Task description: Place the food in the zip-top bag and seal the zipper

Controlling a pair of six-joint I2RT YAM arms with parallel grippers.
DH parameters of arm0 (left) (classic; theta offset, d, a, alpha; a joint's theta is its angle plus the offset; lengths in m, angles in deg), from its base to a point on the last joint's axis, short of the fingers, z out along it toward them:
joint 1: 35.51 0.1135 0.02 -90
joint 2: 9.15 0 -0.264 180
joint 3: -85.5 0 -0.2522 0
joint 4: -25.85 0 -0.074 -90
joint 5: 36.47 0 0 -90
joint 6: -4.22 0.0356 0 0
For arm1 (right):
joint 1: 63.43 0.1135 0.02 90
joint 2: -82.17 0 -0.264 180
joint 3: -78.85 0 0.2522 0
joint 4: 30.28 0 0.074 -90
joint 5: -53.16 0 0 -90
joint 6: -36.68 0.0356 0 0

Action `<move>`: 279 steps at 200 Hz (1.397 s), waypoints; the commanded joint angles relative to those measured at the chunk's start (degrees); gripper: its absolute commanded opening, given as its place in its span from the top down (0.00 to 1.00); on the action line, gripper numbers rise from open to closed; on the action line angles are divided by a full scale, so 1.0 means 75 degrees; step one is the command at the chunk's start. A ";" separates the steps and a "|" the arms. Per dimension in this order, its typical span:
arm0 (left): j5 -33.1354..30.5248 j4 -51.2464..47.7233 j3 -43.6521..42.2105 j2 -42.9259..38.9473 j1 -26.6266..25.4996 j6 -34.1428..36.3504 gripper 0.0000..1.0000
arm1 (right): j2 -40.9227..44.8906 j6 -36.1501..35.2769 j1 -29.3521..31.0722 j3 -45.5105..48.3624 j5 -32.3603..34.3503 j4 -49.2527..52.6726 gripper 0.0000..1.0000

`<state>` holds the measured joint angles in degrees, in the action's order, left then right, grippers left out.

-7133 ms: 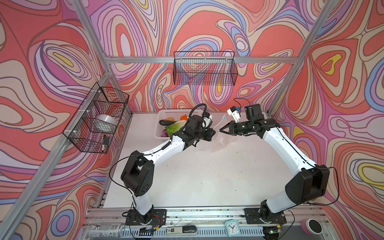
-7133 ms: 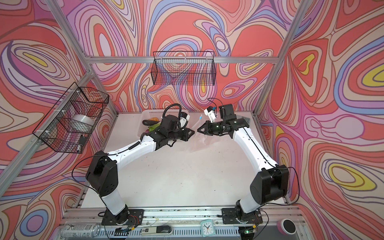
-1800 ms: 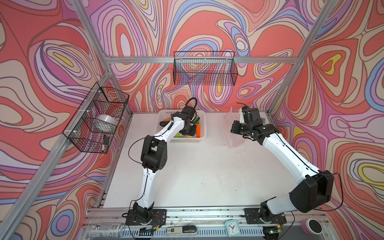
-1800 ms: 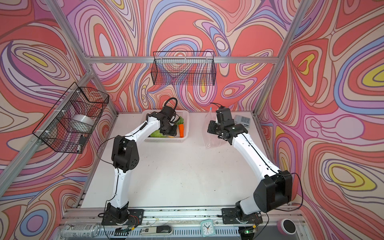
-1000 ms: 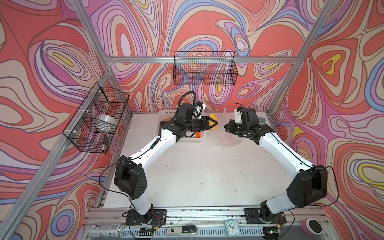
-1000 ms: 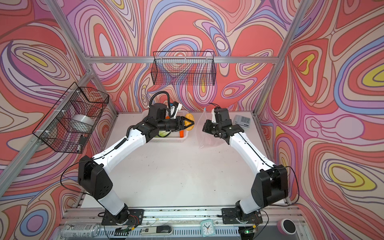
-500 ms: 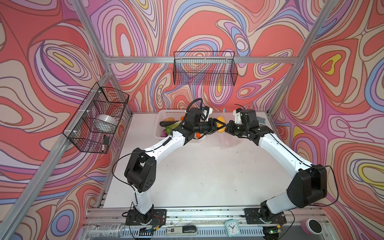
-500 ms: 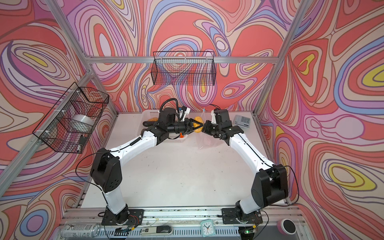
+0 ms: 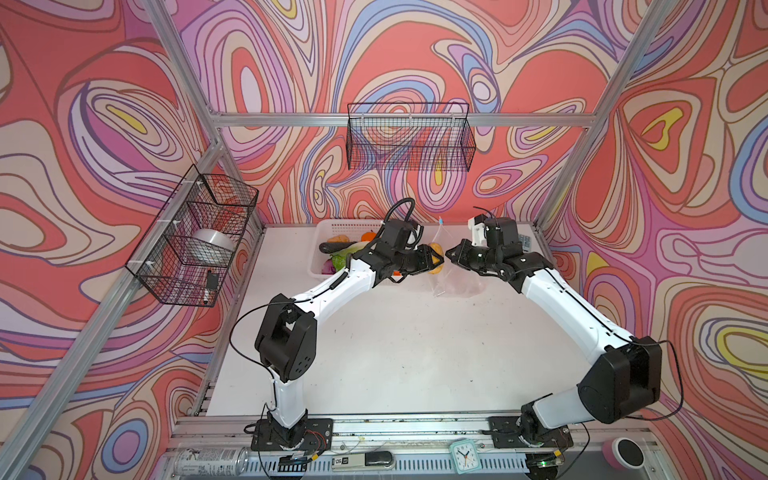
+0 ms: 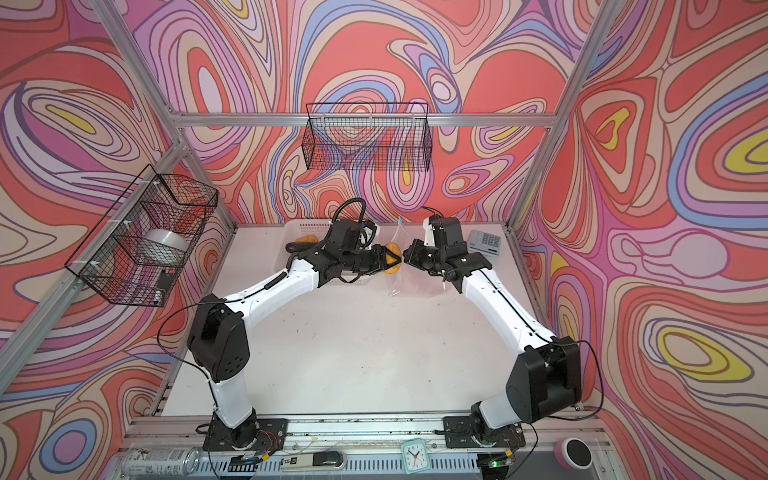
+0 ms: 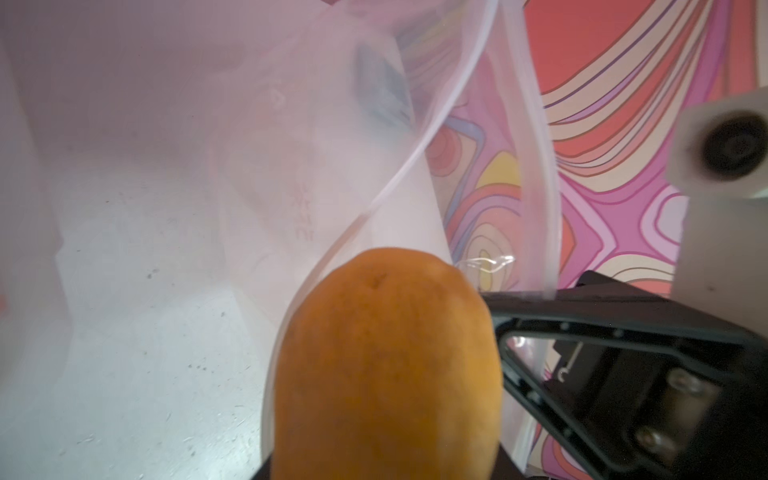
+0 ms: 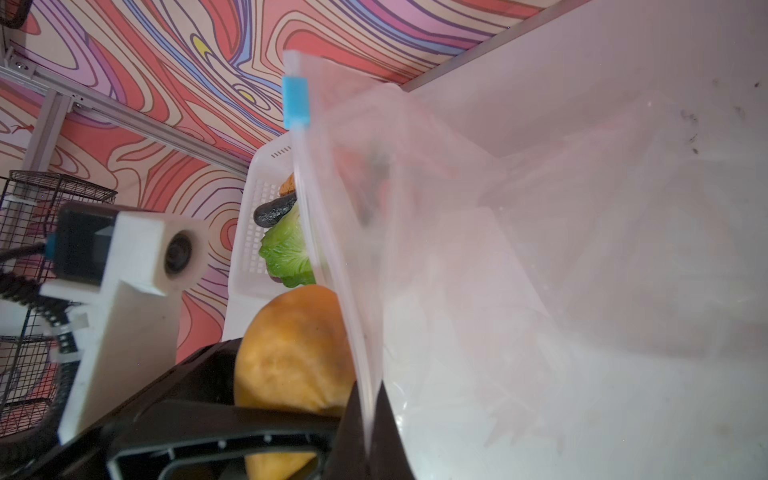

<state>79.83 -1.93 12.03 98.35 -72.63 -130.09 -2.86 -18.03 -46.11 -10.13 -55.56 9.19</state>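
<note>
The left gripper point(image 9: 435, 260) clasps a tan potato point(image 11: 386, 365) at the mouth of the zip-top bag point(image 12: 540, 249), its zipper point(image 12: 306, 208) pinched in the right gripper point(image 9: 450, 253), at three o'clock from the white basket point(image 9: 332, 227).

The left claw point(image 9: 437, 261), down in the basket point(image 9: 332, 227) under two seconds back, has since come out holding a potato point(image 9: 434, 249) and carried it across the counter point(image 9: 395, 353) to the bag point(image 9: 457, 284). The potato now sits at the bag's mouth, seemingly touching the zipper strip point(image 12: 316, 232). The right claw point(image 9: 451, 253), pinching that edge, has shifted slightly toward the basket.
</note>
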 commanded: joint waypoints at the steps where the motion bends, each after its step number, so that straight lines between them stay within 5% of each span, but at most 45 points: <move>1: -0.0850 -0.1386 0.0678 0.0263 -0.0161 0.0875 0.63 | 0.0181 0.0066 0.0012 -0.0108 -0.0373 -0.0124 1.00; 62: -0.2251 -0.3427 0.2430 0.1185 -0.0485 0.1991 0.57 | 0.0135 0.0149 0.0020 -0.0062 -0.0979 -0.0547 1.00; 107: -0.2225 -0.3647 0.2612 0.1507 -0.0487 0.2040 0.53 | 0.0085 0.0181 0.0015 0.0066 -0.1037 -0.0641 1.00; 187: -0.3810 -0.4903 0.3432 0.1996 -0.0499 0.2749 0.49 | 0.0441 -0.0042 0.0011 0.0231 -0.0206 -0.0472 1.00; 279: -0.1436 -0.3679 0.3052 0.1736 -0.0499 0.2248 0.44 | 0.0071 0.0198 0.0013 0.0421 -0.0714 -0.0877 1.00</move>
<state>63.20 -33.04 36.25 112.05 -76.35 -111.98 -1.16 -17.14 -46.13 -7.99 -59.41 4.76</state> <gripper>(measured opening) 0.559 0.042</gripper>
